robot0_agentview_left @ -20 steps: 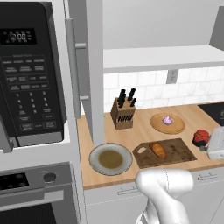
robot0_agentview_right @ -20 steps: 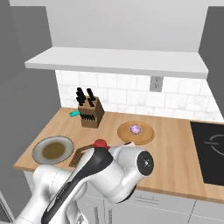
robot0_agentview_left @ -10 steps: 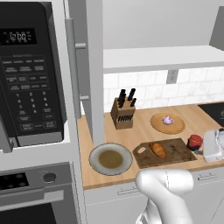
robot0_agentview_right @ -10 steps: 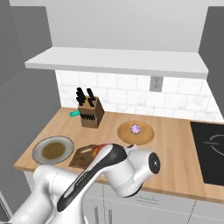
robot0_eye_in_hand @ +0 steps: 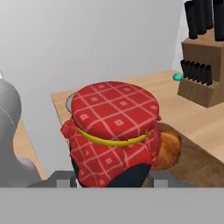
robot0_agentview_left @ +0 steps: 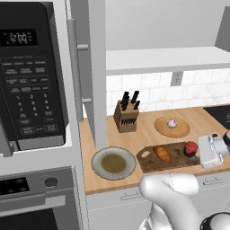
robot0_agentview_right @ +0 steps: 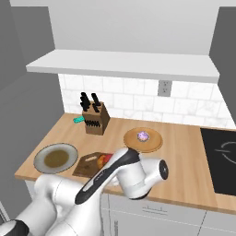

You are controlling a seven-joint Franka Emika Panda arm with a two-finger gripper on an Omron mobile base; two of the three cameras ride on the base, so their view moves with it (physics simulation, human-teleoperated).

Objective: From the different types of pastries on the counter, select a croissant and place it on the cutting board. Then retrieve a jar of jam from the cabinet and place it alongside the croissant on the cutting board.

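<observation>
One tan counter (robot0_agentview_left: 143,130) carries cutting board (robot0_agentview_left: 167,157), croissant (robot0_agentview_left: 162,153) on it. Gripper (robot0_agentview_left: 197,152) grips jam jar (robot0_agentview_left: 191,148) at board's right end; white-tile backsplash (robot0_agentview_right: 138,99) behind.

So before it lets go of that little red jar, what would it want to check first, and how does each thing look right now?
1. Croissant already on the cutting board: ok.
2. Jar of jam held in the gripper: ok.
3. Jar over the board's right end, beside the croissant: ok.
4. Jar's base resting on the board: cannot tell.
5. Jar upright: ok.
6. Round plate with the pink pastry clear of the drop spot: ok.
</observation>
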